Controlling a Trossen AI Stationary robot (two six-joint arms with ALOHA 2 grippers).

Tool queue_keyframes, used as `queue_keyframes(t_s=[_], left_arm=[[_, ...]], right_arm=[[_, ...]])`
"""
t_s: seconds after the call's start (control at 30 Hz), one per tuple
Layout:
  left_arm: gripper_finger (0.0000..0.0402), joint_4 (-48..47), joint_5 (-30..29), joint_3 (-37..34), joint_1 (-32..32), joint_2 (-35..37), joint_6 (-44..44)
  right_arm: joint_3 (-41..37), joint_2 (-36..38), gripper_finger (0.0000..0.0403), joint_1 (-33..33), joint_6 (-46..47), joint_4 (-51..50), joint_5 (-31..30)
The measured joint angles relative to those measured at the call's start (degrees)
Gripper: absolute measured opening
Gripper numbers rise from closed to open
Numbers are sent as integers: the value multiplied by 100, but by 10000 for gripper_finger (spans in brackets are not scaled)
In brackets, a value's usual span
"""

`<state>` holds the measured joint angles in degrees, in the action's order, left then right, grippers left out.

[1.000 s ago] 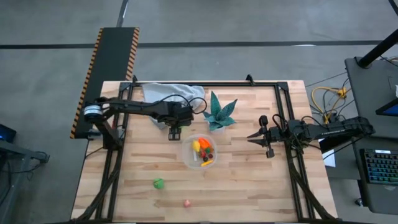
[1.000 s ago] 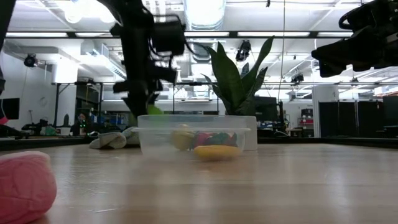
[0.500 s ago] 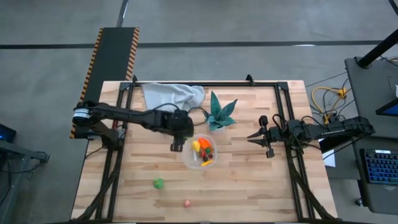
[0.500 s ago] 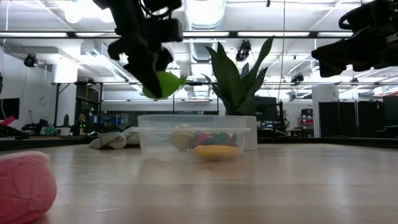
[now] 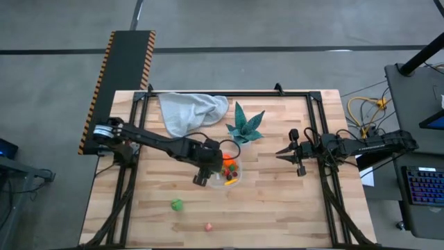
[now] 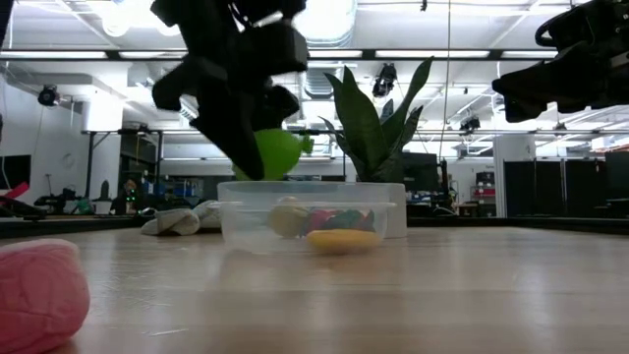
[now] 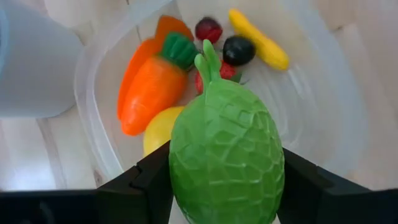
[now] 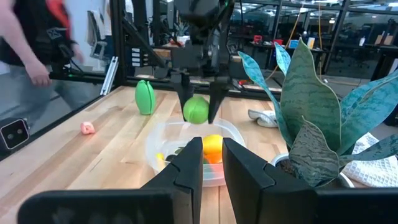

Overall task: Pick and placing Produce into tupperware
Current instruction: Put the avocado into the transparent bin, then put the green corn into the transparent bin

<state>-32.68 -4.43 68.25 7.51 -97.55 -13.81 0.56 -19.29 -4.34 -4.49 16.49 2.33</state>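
Note:
My left gripper (image 5: 203, 175) hangs over the left rim of the tupperware (image 5: 234, 182), shut on a green, pebbled toy fruit (image 7: 227, 152). The fruit also shows in the low view (image 6: 276, 152) and in the right wrist view (image 8: 196, 110). The round clear tupperware (image 7: 93, 106) holds an orange carrot (image 7: 149, 90), a yellow lemon (image 7: 158, 127), a yellow pod, and red and dark bits. A green piece (image 5: 177, 204) and a pink piece (image 5: 208, 226) lie on the table near its near edge. My right gripper (image 5: 279, 154) waits to the right, open by a narrow gap. My left gripper pinches the green fruit across its wide middle (image 7: 180, 168), one finger (image 7: 146, 180) on each flank. The fruit's stem end (image 7: 208, 59) points away from the gripper. The fingers slant down from above. The fruit is lifted clear, just above the tupperware's rim (image 6: 295, 185).
A teal spiky-leaved plant (image 5: 244, 126) stands just beyond the tupperware, and a pale grey-blue cloth (image 5: 191, 111) lies at the far edge. A person (image 8: 37, 37) stands beyond the table. Bare wood lies to the near right.
My left gripper has carried the green fruit toward the table's near edge and a little right, from beside the cloth to above the tupperware's left rim. It has stayed shut on the fruit.

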Motion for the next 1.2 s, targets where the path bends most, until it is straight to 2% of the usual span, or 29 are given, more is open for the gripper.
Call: queue_keyframes(t_s=[0.23,0.7,1.03,1.2], left_arm=[[203,67,36,37,7,-363,-60],[211,91,107,52,0,-376,-10],[262,141,107,63,0,-372,40],[271,124,104,63,2,-334,40]], right_arm=[[0,0,54,0,-4,0,-89],[0,-4,54,2,-2,2,-90],[0,-4,54,2,-2,2,-90],[0,-4,54,2,-2,2,-90]])
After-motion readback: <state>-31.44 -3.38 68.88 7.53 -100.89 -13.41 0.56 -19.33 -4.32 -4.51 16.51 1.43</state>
